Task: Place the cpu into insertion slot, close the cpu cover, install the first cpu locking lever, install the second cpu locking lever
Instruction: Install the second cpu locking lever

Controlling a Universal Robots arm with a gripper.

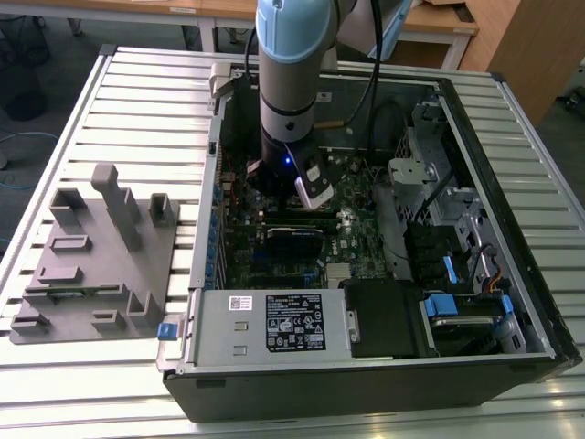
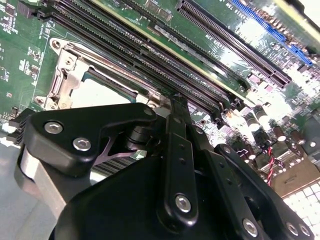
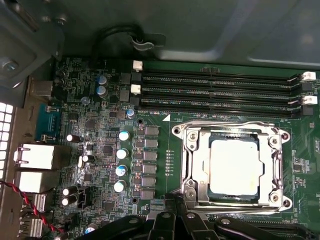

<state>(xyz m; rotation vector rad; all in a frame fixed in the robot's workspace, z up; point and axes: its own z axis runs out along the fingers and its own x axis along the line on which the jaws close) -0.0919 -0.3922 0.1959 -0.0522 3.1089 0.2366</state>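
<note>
Second wrist view: tool (image 2: 175, 100) hides most of cpu (image 2: 95, 90).

1. The light-blue and grey cylindrical robot arm (image 1: 291, 69) hangs straight down into the open black computer case (image 1: 512, 347), its wrist segment upright.
2. A small blue light glows on the dark lower wrist, just above the case's green motherboard (image 1: 274, 261).
3. The black metal claw (image 2: 176, 102) points down at the motherboard; in the second wrist view its linkages converge and the fingers (image 2: 178, 114) meet at a narrow tip.
4. In the first wrist view the claw (image 3: 172, 201) tip sits just beside the silver socket frame (image 3: 192, 192) on the motherboard.
</note>
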